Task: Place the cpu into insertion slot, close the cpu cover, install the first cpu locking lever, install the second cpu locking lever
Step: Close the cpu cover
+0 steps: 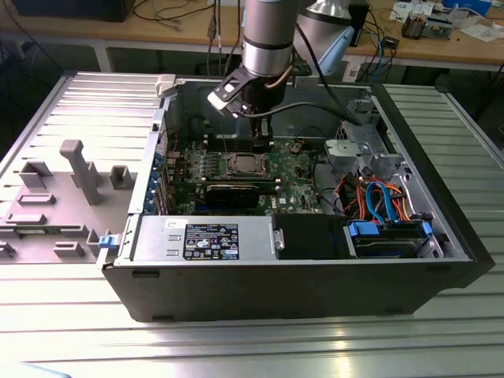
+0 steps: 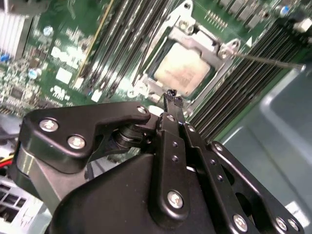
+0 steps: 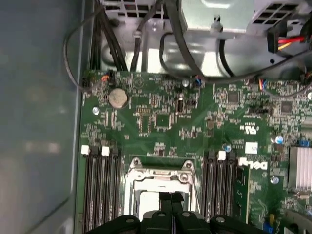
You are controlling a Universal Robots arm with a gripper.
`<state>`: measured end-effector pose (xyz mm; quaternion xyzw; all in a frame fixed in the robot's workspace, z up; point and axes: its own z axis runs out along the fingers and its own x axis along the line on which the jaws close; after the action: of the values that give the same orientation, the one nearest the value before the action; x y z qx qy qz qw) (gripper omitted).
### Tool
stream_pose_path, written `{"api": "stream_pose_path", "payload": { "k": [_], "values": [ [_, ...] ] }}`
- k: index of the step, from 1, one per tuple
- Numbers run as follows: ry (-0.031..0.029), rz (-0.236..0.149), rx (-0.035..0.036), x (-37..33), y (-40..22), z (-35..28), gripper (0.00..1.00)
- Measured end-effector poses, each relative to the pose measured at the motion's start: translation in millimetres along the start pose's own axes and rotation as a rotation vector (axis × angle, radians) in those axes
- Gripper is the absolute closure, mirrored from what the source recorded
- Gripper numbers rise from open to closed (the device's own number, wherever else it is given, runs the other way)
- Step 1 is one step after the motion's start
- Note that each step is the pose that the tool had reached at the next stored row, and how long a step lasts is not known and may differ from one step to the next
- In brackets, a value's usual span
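1. Exterior view. Open computer case lies on its side on a ribbed metal worktop. The arm reaches down into it. The hand hangs just above the green motherboard, close beside the socket on the exterior view's right. The cpu sits in that socket.
2. Second wrist view. Hand has its black fingers pressed together, tips at the socket's edge. The cpu lies flat in the socket, its grey top showing through the window of the cpu cover, which lies down around it. A thin metal lever juts out from one socket corner over the memory slots.
3. First wrist view. Fingers are together over the cpu cover. A coin battery sits well apart on the board.
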<state>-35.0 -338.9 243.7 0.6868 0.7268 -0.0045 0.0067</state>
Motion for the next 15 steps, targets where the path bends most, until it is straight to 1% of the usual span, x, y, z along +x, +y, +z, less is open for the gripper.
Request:
{"api": "stream_pose_path", "payload": {
  "k": [1,4,5,7,8,9,11,15],
  "values": [
    [0.0000,0.000,0.0000,0.3,-4.7,1.6,0.89],
    [0.0000,0.000,-0.0001,0.9,-15.1,5.0,0.89],
    [0.0000,0.000,-0.0001,1.3,-21.4,7.5,0.89],
    [0.0000,0.000,-0.0001,1.7,-26.3,10.5,0.89],
    [0.0001,0.000,-0.0001,1.9,-29.5,13.4,0.89],
    [0.0000,0.000,-0.0001,2.0,-31.3,16.7,0.89],
    [0.0001,0.000,-0.0001,2.2,-32.1,22.2,0.89],
    [0.0000,0.000,0.0000,2.4,-34.1,28.1,0.89]
  ]
}}
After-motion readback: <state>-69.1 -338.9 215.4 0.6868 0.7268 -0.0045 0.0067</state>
